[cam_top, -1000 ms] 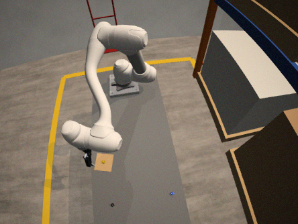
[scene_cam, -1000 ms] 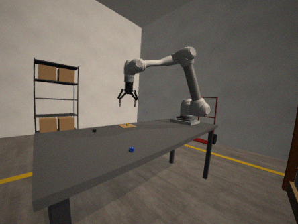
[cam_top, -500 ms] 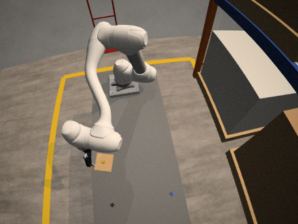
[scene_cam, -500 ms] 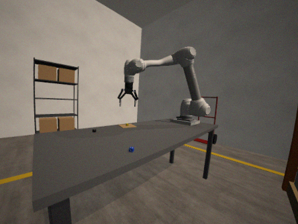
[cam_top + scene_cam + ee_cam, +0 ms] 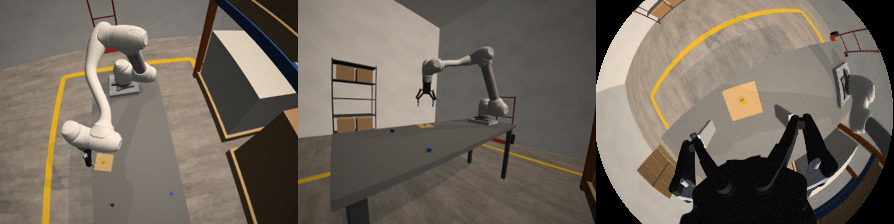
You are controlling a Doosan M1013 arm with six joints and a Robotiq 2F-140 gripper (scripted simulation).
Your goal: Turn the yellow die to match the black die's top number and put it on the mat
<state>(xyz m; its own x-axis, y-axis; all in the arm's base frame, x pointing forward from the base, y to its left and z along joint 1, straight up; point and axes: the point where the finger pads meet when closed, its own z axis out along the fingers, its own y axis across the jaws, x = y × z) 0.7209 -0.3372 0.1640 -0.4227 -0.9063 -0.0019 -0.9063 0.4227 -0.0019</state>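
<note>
The yellow die (image 5: 103, 161) (image 5: 425, 125) (image 5: 742, 101) lies on the orange-tan mat (image 5: 108, 168) (image 5: 431, 126) (image 5: 750, 89), near its middle and within its edges. The black die (image 5: 112, 204) (image 5: 392, 131) lies on the grey table, away from the mat. The numbers on top of the dice are too small to read. My gripper (image 5: 425, 104) (image 5: 743, 118) is open and empty, high above the table near the mat; in the top view it shows partly, beneath the wrist, left of the mat.
A blue die (image 5: 172, 193) (image 5: 429, 149) lies on the table (image 5: 151, 151) (image 5: 375, 161) near one long edge. The arm's base plate (image 5: 124, 91) (image 5: 491, 122) stands at the table's far end. Cabinets and a shelf stand off the table.
</note>
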